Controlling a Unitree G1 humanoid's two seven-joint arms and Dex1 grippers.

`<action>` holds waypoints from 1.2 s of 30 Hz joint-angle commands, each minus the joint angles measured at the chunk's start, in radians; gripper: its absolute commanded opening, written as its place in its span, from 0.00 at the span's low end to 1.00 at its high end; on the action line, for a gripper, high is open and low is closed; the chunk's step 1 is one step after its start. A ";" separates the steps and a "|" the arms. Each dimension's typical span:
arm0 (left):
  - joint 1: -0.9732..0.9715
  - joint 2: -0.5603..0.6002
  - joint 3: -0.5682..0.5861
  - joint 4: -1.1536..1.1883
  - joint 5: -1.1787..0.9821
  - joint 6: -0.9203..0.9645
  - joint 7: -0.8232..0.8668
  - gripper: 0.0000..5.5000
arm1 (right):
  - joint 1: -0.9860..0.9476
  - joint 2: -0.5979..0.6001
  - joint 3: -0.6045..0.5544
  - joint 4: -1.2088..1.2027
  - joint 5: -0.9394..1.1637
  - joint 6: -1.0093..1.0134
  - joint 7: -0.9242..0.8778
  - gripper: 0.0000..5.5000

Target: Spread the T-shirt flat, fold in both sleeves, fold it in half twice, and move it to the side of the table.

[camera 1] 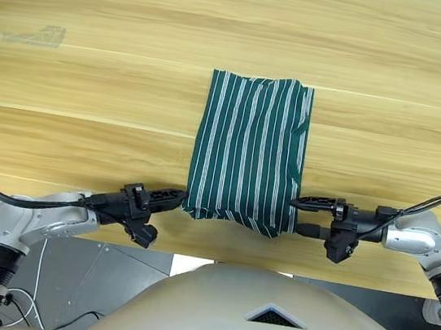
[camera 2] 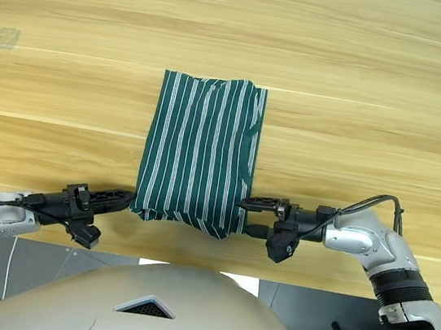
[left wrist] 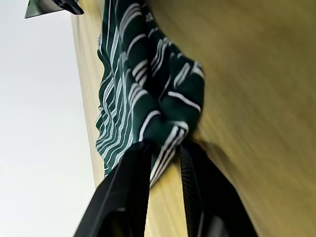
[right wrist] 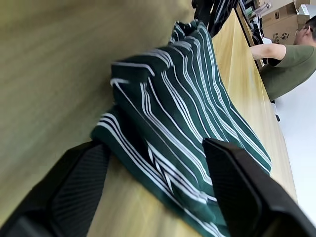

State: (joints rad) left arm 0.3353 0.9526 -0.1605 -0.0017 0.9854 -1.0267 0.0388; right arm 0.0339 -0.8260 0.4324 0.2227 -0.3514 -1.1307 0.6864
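Two pincers sit at the near corners of the shirt. The left pincer is narrow and nearly shut around the near-left corner, not yet pinching it. The right pincer stands wide, its jaws on either side of the near-right corner without gripping it. The shirt is a narrow striped rectangle with its sleeves tucked in. It lies on the middle of the tabletop, with its near hem close to the front edge.

The next step is probably a fold in half, and the jaws are unevenly open. If the left side lifts before the right closes, the cloth would skew and the sleeve folds could slide open. The right jaws might also catch only the top layer, which would leave the lower ones behind.

From the head, both corners look alike. The left wrist view shows bunched, rumpled cloth squeezed between the fingers, a thin hold that could slip. The right wrist view shows loose layers lying between the spread fingers, touching neither.
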 commanded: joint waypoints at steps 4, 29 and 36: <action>-0.021 -0.011 0.006 -0.032 0.000 0.001 0.050 0.18 | 0.030 -0.014 0.054 -0.013 0.015 0.074 0.029 0.62; -0.045 -0.006 -0.098 0.032 -0.037 0.020 0.007 0.00 | 0.025 0.004 0.078 -0.019 0.035 0.124 0.017 0.00; 0.059 0.103 -0.179 -0.052 -0.706 0.299 -0.449 0.00 | -0.011 -0.013 0.057 -0.122 0.406 0.409 0.173 0.00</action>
State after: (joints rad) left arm 0.3380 0.9824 -0.3033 0.0116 0.5131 -0.8629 -0.2314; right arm 0.0498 -0.8179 0.5073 0.1704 -0.1142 -0.8593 0.7758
